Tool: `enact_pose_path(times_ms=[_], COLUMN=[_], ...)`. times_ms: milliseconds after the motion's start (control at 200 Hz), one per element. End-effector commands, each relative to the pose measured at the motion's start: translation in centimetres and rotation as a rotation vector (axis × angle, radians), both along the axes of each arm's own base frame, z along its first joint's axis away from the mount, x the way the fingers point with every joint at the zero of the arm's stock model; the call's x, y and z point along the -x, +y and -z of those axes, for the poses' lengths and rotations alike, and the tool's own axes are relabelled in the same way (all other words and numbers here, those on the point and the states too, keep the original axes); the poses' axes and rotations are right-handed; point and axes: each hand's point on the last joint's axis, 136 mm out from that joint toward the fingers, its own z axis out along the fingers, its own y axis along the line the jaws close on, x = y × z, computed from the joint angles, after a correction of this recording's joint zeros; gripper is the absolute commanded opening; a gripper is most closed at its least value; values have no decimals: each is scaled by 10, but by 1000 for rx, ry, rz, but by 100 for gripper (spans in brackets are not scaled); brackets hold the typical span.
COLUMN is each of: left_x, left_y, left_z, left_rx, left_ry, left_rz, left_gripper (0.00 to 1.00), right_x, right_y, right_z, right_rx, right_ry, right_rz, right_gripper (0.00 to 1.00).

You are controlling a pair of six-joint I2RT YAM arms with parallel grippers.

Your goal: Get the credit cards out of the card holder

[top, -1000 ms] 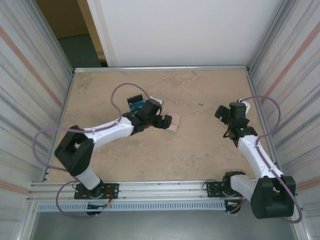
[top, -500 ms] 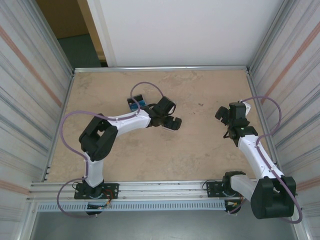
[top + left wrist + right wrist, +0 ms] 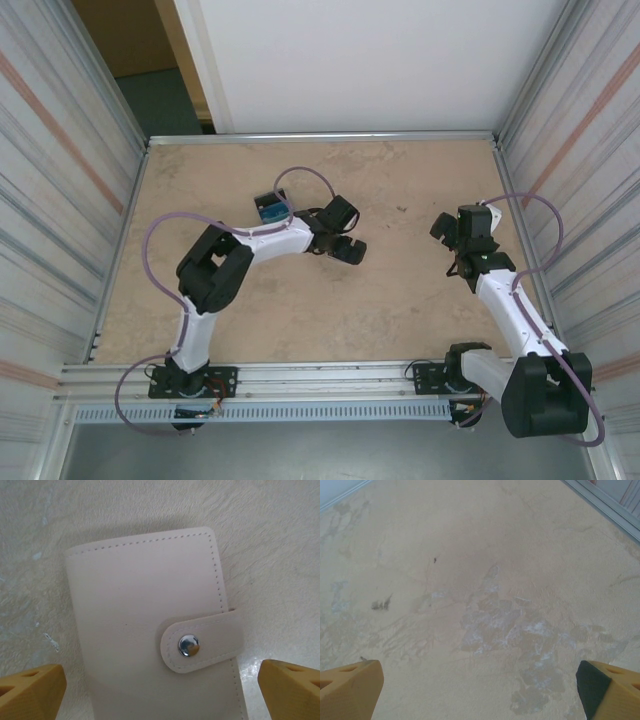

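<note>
From above, we see the left gripper (image 3: 345,233) at the middle of the table (image 3: 400,310), jaws spread, pointing down. A black and blue-teal box lies just to its upper left, and a purple cable (image 3: 300,172) arches over it. The right gripper (image 3: 452,246) hangs in the right part of the frame, well apart from the left one, its jaws wide and holding nothing. Bare tabletop lies between the two and towards the lower edge. Ribbed walls (image 3: 60,150) close in both sides.

In the left wrist view, the card holder (image 3: 135,610) lies flat and closed, centre frame. Its long axis runs top to bottom, leaning slightly left, and the bottom edge of the frame cuts off its lower end. A strap (image 3: 210,640) wraps in from its right edge, fastened by a metal snap (image 3: 188,645). Yellow fingertips (image 3: 30,692) sit in both lower corners, clear of the holder on either side.

In the right wrist view, the fingertips (image 3: 350,690) stand wide in the lower corners over bare, blotched table. A metal rail (image 3: 605,505) crosses the upper right corner.
</note>
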Motion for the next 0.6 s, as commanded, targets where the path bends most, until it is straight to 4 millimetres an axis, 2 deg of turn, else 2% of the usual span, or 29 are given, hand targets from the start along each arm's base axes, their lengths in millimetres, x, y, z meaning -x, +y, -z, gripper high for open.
enact_pose_path(times_ms=[0,90,100,120,341,596], left_x=[-1,-3,-3,-2,-2,-1], left_y=[-6,-5,-4,-3,0,3], left_z=[-1,-3,6,11,24,27], left_rx=[-23,-39,-57,-70,-147,-169], left_ry=[-9,-25,-13,-10,-17,-24], left_rz=[31,29,30,33,43,35], left_gripper=[99,99,99,99,99,99], right_x=[-5,-6,-6,-6,-8,-9], right_y=[3,3,4,4,5,7], right_z=[-8,-7,-7,-7,-4,0], right_rx=[-21,-24,-25,-24,-30,-42], right_ry=[-23,-23,-23,-23,-17,-8], right_rz=[11,9,7,8,3,-1], right_gripper=[99,99,99,99,99,99])
